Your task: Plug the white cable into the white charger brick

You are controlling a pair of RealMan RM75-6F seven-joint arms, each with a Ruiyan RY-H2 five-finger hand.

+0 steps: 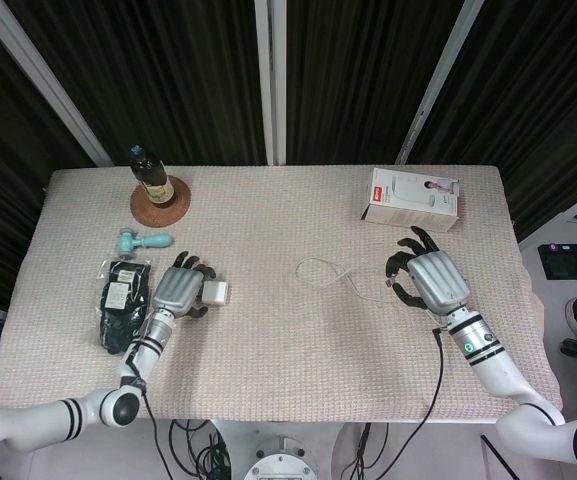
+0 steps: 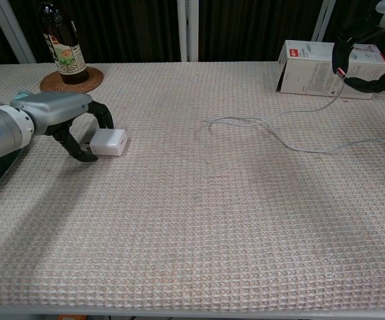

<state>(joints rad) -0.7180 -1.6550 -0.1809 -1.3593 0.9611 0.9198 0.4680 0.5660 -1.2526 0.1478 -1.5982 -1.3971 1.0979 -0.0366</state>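
Two robot hands: left low over the surface, near the left edge, right held higher, near the right edge.
Left robot hand: fingers curled around the brick from its left side, dark fingertips touching or just beside it; whether it grips the brick, I cannot tell.
Brick: white, flat on the surface, toward the left edge.
Right robot hand: fingers curled, the cable's end running up into them; it appears to hold the cable.
Cable: white, thin, looping across the middle of the surface toward the right edge, well apart from the brick.
Box: white, near the far right corner.
Bottle: upright on a round coaster, far left corner.
Pouch: dark, just left of the left robot hand.
Teal tool: beside the pouch, on its far side.
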